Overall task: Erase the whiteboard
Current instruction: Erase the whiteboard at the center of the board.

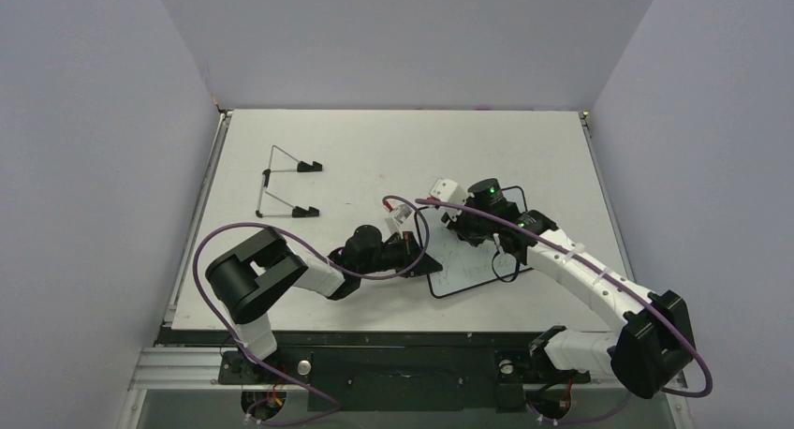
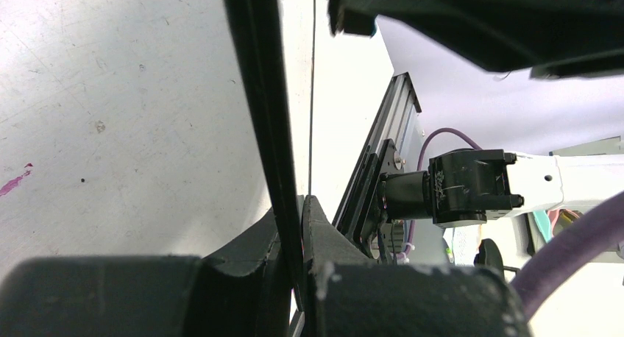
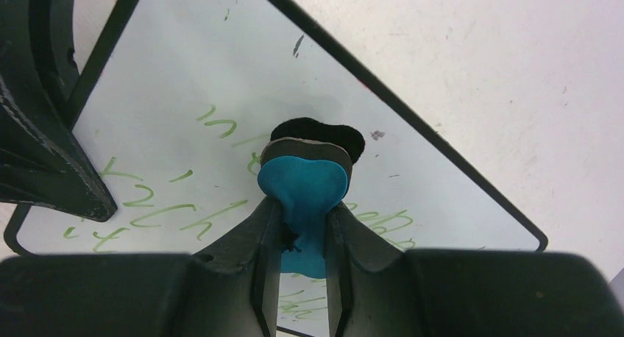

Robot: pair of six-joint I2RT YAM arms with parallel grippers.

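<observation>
The right gripper (image 3: 303, 218) is clamped on a small blue foam eraser block (image 3: 302, 179), its black felt pad pressed to the thin, glossy, black-rimmed whiteboard (image 3: 176, 72) held up centre-right over the white table (image 1: 374, 148). The left gripper (image 2: 292, 226) pinches the board's rim. Green handwriting (image 3: 184, 218) covers the face.

Risk: side load may twist the squeezed foam out, and a weak rim hold lets the board slide.

The left arm (image 1: 309, 274) reaches low and rightward, the left gripper (image 2: 298, 219) pinched tight on the rim of the whiteboard (image 3: 184, 65). The right arm (image 1: 580, 274) arcs leftward, wrist bent down, the right gripper (image 3: 303, 204) squeezing the blue eraser (image 3: 303, 182).
</observation>
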